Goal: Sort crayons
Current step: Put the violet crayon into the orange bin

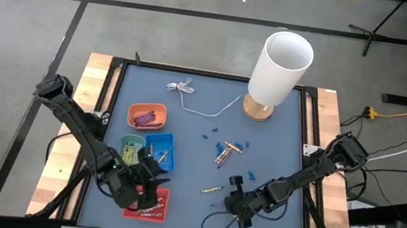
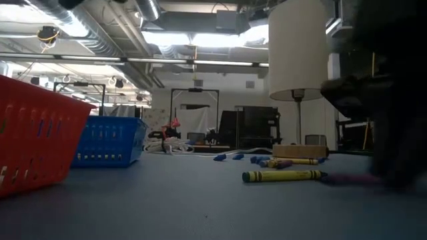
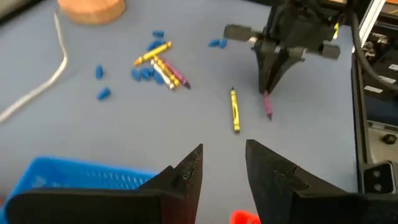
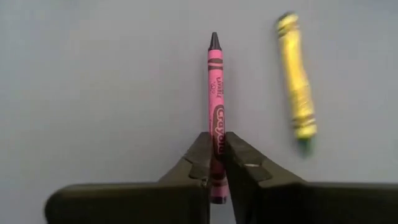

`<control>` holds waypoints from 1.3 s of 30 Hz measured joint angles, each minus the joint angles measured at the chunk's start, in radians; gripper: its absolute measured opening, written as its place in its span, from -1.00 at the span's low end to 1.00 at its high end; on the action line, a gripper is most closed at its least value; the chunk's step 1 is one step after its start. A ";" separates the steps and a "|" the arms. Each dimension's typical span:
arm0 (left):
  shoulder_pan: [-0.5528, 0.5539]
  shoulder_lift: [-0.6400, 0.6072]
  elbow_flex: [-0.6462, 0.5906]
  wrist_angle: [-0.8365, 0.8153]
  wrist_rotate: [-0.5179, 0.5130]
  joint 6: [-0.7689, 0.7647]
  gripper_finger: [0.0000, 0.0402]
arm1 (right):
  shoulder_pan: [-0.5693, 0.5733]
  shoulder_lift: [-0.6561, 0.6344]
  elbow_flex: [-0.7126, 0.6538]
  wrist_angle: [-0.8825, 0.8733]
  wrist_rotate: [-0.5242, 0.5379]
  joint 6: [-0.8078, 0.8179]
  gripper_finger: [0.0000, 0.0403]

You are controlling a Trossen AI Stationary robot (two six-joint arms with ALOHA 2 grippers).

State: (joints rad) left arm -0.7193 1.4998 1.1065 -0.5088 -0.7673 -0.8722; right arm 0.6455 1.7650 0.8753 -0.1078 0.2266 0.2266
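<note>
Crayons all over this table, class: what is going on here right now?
A two-armed robot is sorting crayons into small baskets. The right gripper has closed on a pink crayon lying on the blue mat, with a yellow crayon loose beside it. The left gripper hangs open above the red basket and blue basket. More crayons wait near the lamp.

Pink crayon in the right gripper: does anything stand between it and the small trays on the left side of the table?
The right gripper is shut on the pink crayon. Toward the trays, only a loose yellow crayon lies on the mat, low enough to pass over. The left gripper hovers open above the red tray, which could crowd a drop there.
</note>
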 joint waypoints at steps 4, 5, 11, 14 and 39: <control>0.037 0.000 0.000 0.068 0.000 0.123 -0.47 | -0.014 -0.003 0.046 0.011 0.089 -0.028 -0.85; 0.047 0.000 0.000 0.083 0.000 0.145 -0.47 | -0.022 -0.003 0.054 0.011 0.117 -0.039 -0.85; 0.109 0.000 0.000 0.154 0.015 0.205 -0.47 | -0.092 -0.004 0.101 0.025 0.283 -0.056 -0.84; 0.132 0.000 0.000 0.163 0.055 0.242 -0.47 | -0.134 -0.004 0.104 0.096 0.293 -0.083 -0.84; 0.185 0.000 0.000 0.160 0.213 0.490 -0.48 | -0.260 -0.006 0.107 0.564 0.023 -0.104 -0.84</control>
State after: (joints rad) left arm -0.5348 1.4998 1.1069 -0.3485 -0.5546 -0.3824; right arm 0.3855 1.7588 0.9821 0.4565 0.2495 0.1226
